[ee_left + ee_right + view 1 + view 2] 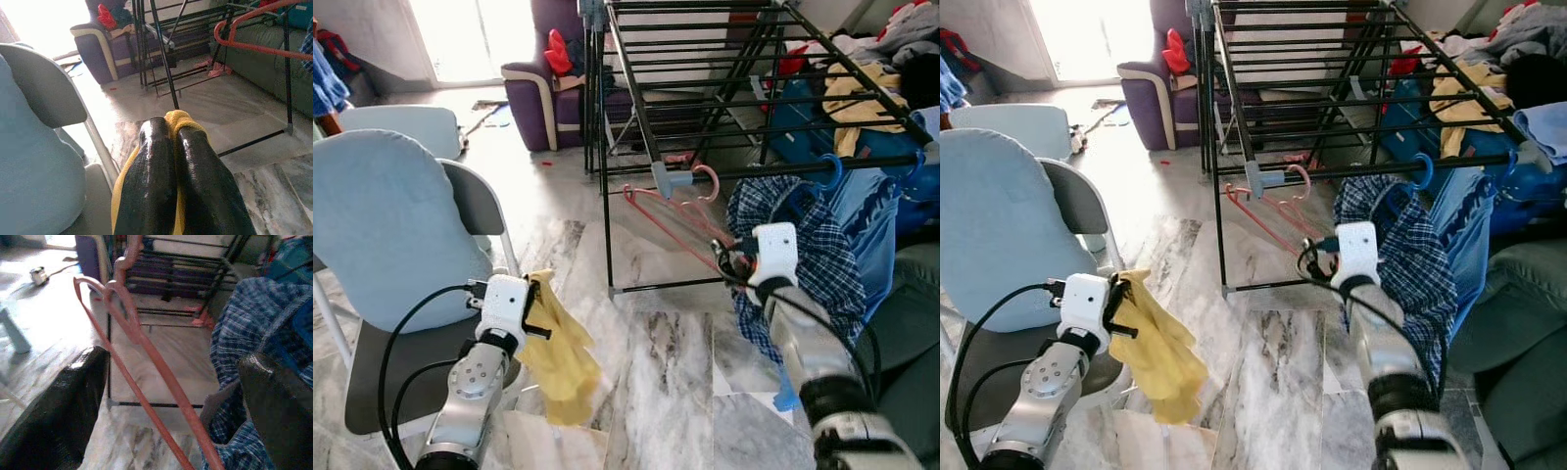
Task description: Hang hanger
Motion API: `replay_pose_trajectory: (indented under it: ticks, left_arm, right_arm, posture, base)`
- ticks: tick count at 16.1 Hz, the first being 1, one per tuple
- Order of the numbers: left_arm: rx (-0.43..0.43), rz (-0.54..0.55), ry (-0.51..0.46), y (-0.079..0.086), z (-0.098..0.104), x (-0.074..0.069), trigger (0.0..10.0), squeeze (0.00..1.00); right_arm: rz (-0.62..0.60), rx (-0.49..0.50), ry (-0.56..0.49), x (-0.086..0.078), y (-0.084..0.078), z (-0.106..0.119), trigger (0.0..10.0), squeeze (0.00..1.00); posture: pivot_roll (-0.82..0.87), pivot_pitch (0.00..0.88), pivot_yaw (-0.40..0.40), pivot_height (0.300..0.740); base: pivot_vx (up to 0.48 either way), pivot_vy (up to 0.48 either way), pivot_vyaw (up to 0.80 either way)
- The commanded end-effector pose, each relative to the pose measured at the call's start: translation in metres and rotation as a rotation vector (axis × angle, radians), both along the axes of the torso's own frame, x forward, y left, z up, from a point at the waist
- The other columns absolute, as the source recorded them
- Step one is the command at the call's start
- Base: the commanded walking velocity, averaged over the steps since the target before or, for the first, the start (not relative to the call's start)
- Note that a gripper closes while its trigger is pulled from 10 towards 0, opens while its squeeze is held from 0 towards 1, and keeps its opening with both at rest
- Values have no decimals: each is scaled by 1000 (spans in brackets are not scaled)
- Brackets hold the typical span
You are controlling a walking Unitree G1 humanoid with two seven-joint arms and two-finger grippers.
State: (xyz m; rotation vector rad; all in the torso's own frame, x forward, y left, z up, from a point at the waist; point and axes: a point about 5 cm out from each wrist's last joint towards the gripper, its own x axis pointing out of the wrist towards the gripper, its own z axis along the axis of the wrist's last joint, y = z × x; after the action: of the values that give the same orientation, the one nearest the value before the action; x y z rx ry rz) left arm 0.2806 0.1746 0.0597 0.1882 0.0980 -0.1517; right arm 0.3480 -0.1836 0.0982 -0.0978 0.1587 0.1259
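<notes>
A pink hanger (671,220) hangs by its hook (707,182) from the front rail of the black drying rack (724,98), slanting down to the right. My right gripper (729,262) is at its lower end. In the right wrist view the fingers (63,406) stand wide open, and the pink hanger (146,352) runs through the gap between them. My left gripper (536,294) is low on the left beside the chair, shut on a yellow cloth (563,357) that droops below it. The yellow cloth (178,120) peeks out between the closed fingers.
A blue plaid shirt (813,245) on a blue hanger hangs from the same rail just right of my right gripper. A chair with a light blue cushion (382,225) stands on the left. A purple armchair (533,93) is behind, a green sofa (911,323) on the right.
</notes>
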Motion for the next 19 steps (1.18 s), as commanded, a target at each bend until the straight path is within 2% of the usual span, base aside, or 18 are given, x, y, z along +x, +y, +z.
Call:
replay_pose_trajectory:
  ticks: [1, 4, 7, 8, 11, 13, 14, 16, 19]
  left_arm:
    - [-2, -16, -37, -2, 9, 2, 10000, 0]
    - [-7, -12, -35, -1, 9, 3, 10000, 0]
    - [-16, -22, -28, -2, 9, 2, 10000, 0]
    - [-14, -23, -23, -1, 8, 2, 10000, 0]
    - [-10, -27, -21, 0, 9, 2, 10000, 0]
    - [2, -26, -14, 5, 10, -1, 10000, 0]
    - [7, -25, -11, 7, 10, -3, 10000, 0]
    - [13, -24, -6, 10, 10, -5, 10000, 0]
    - [25, -28, 1, 13, 12, -6, 10000, 0]
  right_arm:
    - [9, -5, 14, 3, -2, 2, 10000, 0]
    - [29, -15, 36, 4, -3, -2, 10000, 0]
    - [33, -41, 93, 8, -11, -4, 10000, 0]
    - [39, -66, 84, 14, -16, 3, 10000, 0]
    - [106, -92, 122, 20, -10, 6, 10000, 0]
    - [194, -120, 182, 24, 0, 5, 10000, 0]
    - [200, -122, 186, 25, 2, 6, 10000, 0]
    - [211, -137, 195, 26, 2, 7, 0, 0]
    - [220, -121, 225, 26, 2, 4, 0, 0]
  posture:
    - [-73, 0, -23, 740]
    - [-76, 0, -23, 740]
    - [-73, 6, -21, 740]
    - [-70, 9, -19, 740]
    - [-53, 14, -19, 740]
    - [-36, 19, -19, 740]
    - [-23, 25, -16, 740]
    - [-14, 29, -12, 740]
    - [-7, 30, -6, 740]
  base:
    - [0, 0, 0]
    - [0, 0, 0]
    - [0, 0, 0]
    - [0, 0, 0]
    - [0, 0, 0]
    - [0, 0, 0]
    - [0, 0, 0]
    - [0, 0, 0]
    - [0, 0, 0]
